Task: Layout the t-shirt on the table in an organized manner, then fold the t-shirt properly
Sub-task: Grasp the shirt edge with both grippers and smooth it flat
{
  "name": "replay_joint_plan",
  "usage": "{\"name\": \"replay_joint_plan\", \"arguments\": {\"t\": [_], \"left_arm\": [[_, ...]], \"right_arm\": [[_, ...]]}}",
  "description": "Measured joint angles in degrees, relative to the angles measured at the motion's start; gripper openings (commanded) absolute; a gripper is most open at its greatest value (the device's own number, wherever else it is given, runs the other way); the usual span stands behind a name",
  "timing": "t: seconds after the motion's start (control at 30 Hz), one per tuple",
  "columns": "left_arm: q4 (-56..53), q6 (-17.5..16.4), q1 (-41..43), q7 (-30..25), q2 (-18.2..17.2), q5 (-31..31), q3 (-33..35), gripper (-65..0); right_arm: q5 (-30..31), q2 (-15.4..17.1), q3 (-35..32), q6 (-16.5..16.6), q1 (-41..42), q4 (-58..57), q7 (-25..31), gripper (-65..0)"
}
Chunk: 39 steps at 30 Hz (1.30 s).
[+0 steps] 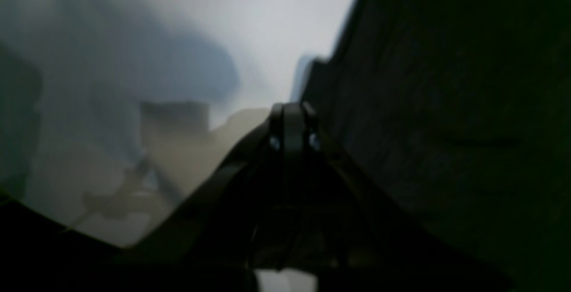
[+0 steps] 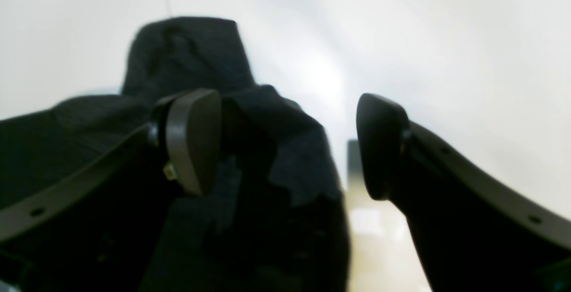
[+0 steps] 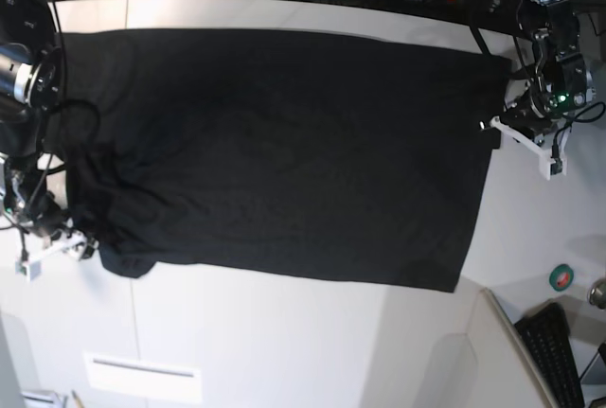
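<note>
Base view: table (image 3: 284, 332) carries the t-shirt (image 3: 284, 143), spread nearly flat, plain black side up. Long axis runs left-right across this view, i.e. straight between the two arms. One end lies straight beside the left gripper (image 3: 499, 126); the other end is bunched and wrinkled near the right gripper (image 3: 80, 242), with a small lump of cloth sticking out at the lower corner.

Right wrist view: right gripper (image 2: 285, 149) stands wide open, pads (image 2: 196, 140) well apart, nothing clamped. Crumpled black cloth (image 2: 276, 158) sits just ahead of and partly between the pads, closer to the left pad in this view; contact unclear.

Left wrist view: blurred. Left gripper (image 1: 292, 127) has its tips pressed together, dark cloth (image 1: 446, 127) right alongside. Looks pinched on the shirt edge, can't confirm from the blur.

Judgement: layout not finished. The messy end is on the right arm's side, so that arm is nearer. Next pull should go along the long axis, away from the left arm, which anchors the far end.
</note>
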Motion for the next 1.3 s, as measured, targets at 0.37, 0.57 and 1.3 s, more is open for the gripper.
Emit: {"name": "replay_joint_plan", "arguments": {"t": [0.37,0.57,1.3], "left_arm": [[0.0,0.0,-0.28,-0.33,-0.39,0.0,0.0,-65.0],[0.0,0.0,-0.2,-0.33,-0.37,0.0,0.0,-65.0],[2.27,-0.17,3.41,-0.66,1.79,-0.15,0.44,-65.0]], "right_arm": [[-0.02,-0.28,0.0,0.22,2.25,-3.43,0.46,-20.6],[-0.04,-0.13,0.0,0.2,2.08,-3.58,0.42,-20.6],[-0.26,-6.08,-0.15,0.13,-18.86,32.41,-10.23,-65.0]]}}
